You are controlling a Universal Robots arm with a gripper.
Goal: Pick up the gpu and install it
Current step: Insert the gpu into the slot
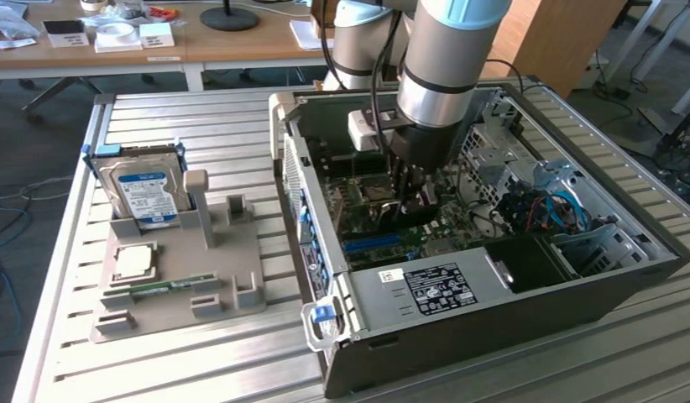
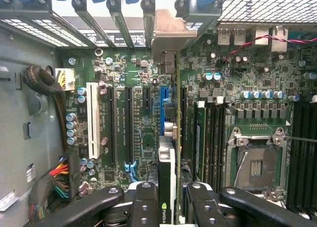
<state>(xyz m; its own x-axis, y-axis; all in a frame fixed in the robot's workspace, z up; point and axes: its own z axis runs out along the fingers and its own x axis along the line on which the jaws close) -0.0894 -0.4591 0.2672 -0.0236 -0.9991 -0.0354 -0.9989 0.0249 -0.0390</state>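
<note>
Exterior view: jaws low inside the open computer case (image 1: 614,277), at the end of the arm (image 1: 446,50); case lying along the desk (image 1: 188,117) edge at the exterior view's right.

Wrist view: jaws closed narrowly on the gpu (image 2: 167,172), carried edge-on above the motherboard (image 2: 133,113), right by the blue slot (image 2: 162,100); seated or not, cannot tell. Likely light, stiff, fragile; best pinched across the flat faces mid-length, clear of the contact edge.
</note>
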